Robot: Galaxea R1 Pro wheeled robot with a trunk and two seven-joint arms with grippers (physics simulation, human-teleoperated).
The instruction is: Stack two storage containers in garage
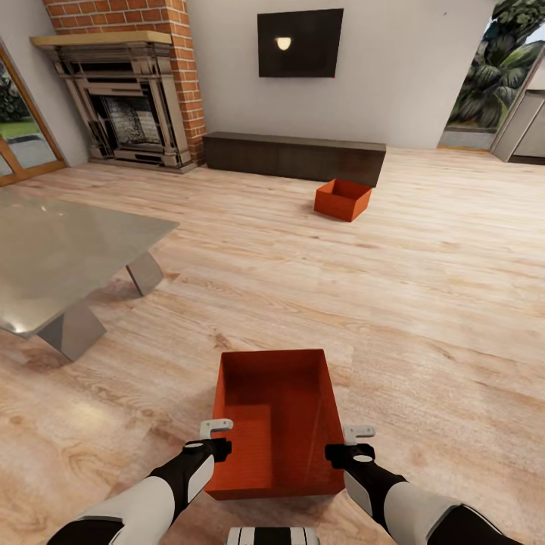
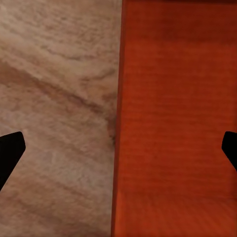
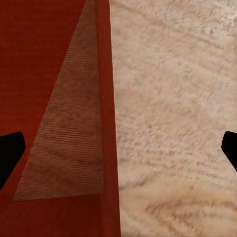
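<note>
**Near bin flanked by both grippers on the wood floor**

An orange-red rectangular open-top plastic bin (image 1: pixel 276 420) sits on the light wood-plank floor (image 1: pixel 424 303), long axis running near to far. The left gripper (image 1: pixel 216 439) stands at its left wall and the right gripper (image 1: pixel 352 445) at its right wall, both sets of jaws spread open astride the rims. A second identical orange-red bin (image 1: pixel 343 199) lies far off, turned diagonally, just before the low dark cabinet (image 1: pixel 295 157).

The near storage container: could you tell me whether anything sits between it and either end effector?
Nothing visible does. The left end effector and right end effector flank the near storage container, each straddling a side wall with fingers open, only bare wood floor around.
</note>
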